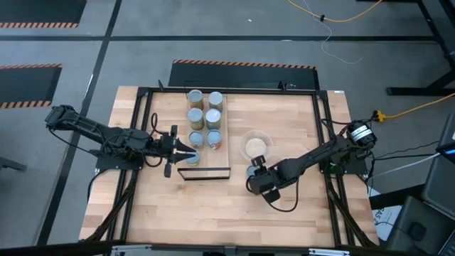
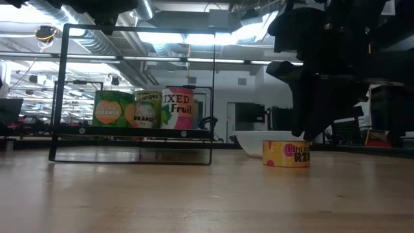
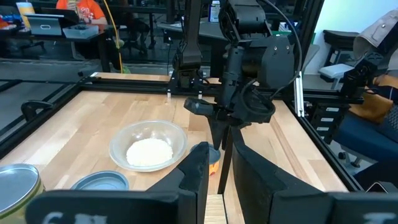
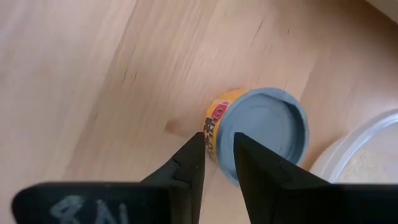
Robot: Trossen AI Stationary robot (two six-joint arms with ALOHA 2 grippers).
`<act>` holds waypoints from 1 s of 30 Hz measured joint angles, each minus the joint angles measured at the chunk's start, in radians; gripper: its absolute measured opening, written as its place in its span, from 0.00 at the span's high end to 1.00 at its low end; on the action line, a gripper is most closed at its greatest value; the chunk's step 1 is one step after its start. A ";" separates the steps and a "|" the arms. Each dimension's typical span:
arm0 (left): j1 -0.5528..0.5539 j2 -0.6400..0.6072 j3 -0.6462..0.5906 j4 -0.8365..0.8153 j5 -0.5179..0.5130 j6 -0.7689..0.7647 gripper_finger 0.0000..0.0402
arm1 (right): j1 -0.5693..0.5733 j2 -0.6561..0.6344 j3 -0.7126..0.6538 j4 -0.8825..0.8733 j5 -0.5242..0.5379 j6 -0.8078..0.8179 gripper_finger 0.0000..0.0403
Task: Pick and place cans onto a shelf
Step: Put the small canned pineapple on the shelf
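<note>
Two grippers: both are showing a narrow slit between flat, dark fingers, and neither is clasping anything.
Right gripper [image 4: 217, 142]: is pointing straight down, fingers slightly parted and empty, with its tips hanging right over the loose can's lid. Whether they are touching it I cannot tell.
Loose can [image 4: 264, 130]: is standing upright on the table, directly beneath and just ahead of the right fingertips. It is a short cylinder with a smooth pale-blue round lid and a glossy yellow-orange label.
Left gripper [image 3: 217, 148]: is reaching level at the shelf's framed end, fingers a little apart with nothing between them.
Shelved cans [image 1: 195, 117]: are sitting in two rows just beside the left fingers, with silver and pale-blue lids.
Shelf [image 1: 217, 162]: is lying as a long light-wood board with a thin black frame.
Bowl [image 1: 256, 146]: is sitting just beyond the right gripper's tips, clear and round, holding pale grainy contents.
Table [image 1: 298, 121]: is showing striped butcher-block wood.
High view: is showing the loose can partly hidden by the right gripper.
Low view: is showing the can's side, plus green, orange and red labels on the shelved cans.
Left wrist view: is showing the right gripper upright over the can.
</note>
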 joint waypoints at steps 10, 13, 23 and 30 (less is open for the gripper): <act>0.000 0.000 0.000 -0.010 0.000 0.000 0.84 | -0.006 0.031 -0.042 0.054 0.008 -0.015 0.79; 0.000 0.000 0.000 -0.022 0.000 0.000 0.84 | -0.006 0.031 -0.042 0.060 0.012 -0.017 0.85; 0.000 -0.001 0.000 -0.040 0.000 0.028 0.84 | -0.022 0.033 -0.035 0.096 -0.006 0.005 0.97; -0.057 -0.107 0.000 -0.057 0.000 0.179 0.84 | -0.049 0.034 0.027 0.062 -0.050 0.033 0.97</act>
